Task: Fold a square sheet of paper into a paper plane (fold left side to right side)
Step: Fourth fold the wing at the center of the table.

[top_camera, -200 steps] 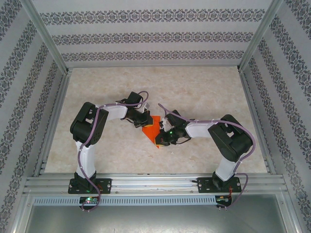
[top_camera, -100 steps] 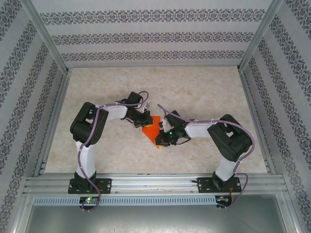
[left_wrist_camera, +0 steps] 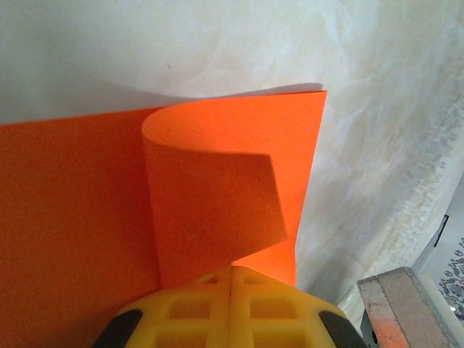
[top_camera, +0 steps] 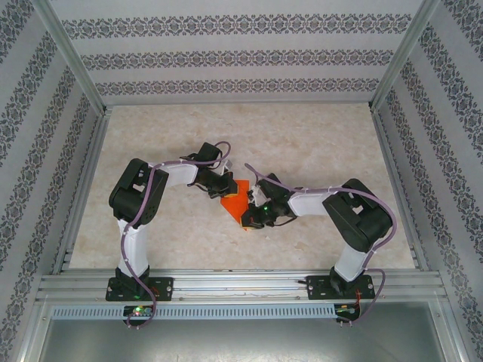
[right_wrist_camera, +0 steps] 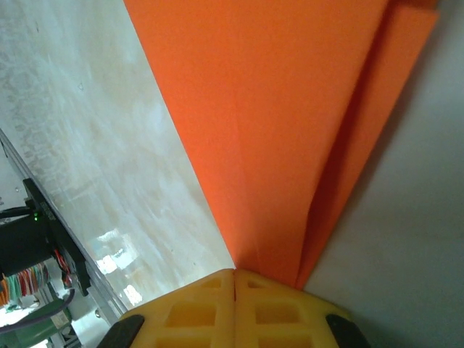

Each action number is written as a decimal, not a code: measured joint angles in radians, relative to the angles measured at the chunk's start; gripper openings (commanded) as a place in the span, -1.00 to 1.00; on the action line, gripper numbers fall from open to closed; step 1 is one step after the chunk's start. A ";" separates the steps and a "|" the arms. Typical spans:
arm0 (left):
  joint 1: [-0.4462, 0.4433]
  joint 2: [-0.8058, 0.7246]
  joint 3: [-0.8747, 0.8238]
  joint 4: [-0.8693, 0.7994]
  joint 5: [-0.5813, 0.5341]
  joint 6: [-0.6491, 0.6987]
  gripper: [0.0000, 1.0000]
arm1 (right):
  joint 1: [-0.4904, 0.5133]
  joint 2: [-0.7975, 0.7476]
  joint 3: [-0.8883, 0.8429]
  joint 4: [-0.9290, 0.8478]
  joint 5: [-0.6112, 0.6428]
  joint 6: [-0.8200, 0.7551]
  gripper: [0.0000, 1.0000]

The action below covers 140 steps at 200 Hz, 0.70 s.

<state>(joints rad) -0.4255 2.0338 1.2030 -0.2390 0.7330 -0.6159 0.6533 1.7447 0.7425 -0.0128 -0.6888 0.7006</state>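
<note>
The bright orange-red square sheet of paper sat partly folded near the middle of the pale counter, one flap curled over in a soft loop, another edge doubled into layers narrowing to a point.

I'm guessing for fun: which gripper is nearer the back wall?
Left. The left gripper grips the paper toward the back wall; the right gripper grips it farther away.

Colours I read remotely
Matte orange-red square paper sheet; yellow lattice fingers; cream marbled tabletop; grey floral-banded walls.
</note>
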 measured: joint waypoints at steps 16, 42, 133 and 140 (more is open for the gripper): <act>0.000 0.000 0.000 0.000 0.000 0.000 -1.00 | 0.007 -0.011 -0.010 -0.003 -0.001 0.000 -1.00; 0.000 0.000 0.000 0.000 0.000 0.000 -1.00 | 0.021 -0.035 -0.027 -0.031 -0.008 0.001 -1.00; 0.000 0.000 0.000 0.000 0.000 0.000 -1.00 | -0.057 -0.180 -0.032 -0.013 -0.043 0.014 -1.00; 0.000 0.000 0.000 0.000 0.000 0.000 -1.00 | -0.059 -0.171 -0.031 -0.001 -0.042 0.017 -1.00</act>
<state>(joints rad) -0.4255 2.0338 1.2030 -0.2390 0.7330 -0.6159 0.5941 1.5734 0.7116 -0.0135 -0.7303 0.7174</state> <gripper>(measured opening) 0.055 0.046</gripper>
